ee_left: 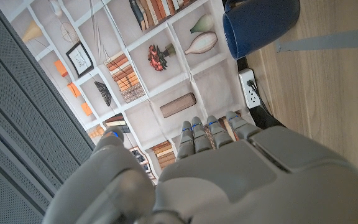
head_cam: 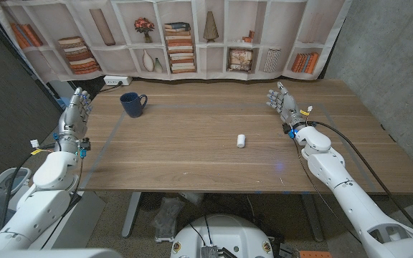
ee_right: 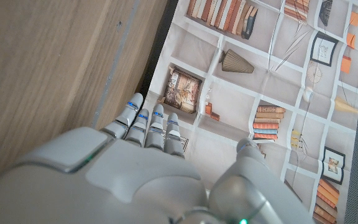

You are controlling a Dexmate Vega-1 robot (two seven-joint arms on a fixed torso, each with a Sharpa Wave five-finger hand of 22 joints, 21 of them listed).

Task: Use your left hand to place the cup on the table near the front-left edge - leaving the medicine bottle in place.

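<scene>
Dark blue ceramic mug [head_cam: 132, 104] upright at tabletop [head_cam: 192, 150] 11 o'clock, near the left hand [head_cam: 74, 115], whose fingers are apart, empty. Small white medicine bottle [head_cam: 241, 140] near centre. Right hand [head_cam: 284, 104] idle, fingers apart, out of the way.

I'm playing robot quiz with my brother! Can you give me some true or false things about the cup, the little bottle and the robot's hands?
1. The cup is blue. True.
2. The left hand holds the cup. False: it holds nothing, and the cup stands apart from it on the table.
3. The bottle is white and lies near the table's middle. True.
4. The bottle is inside the cup. False: it lies on the bare wood, well away from the cup.
5. The right hand grips the bottle. False: it holds nothing, fingers apart, and the bottle lies apart from it.
6. The cup's handle points toward the bottle's side. True.
</scene>
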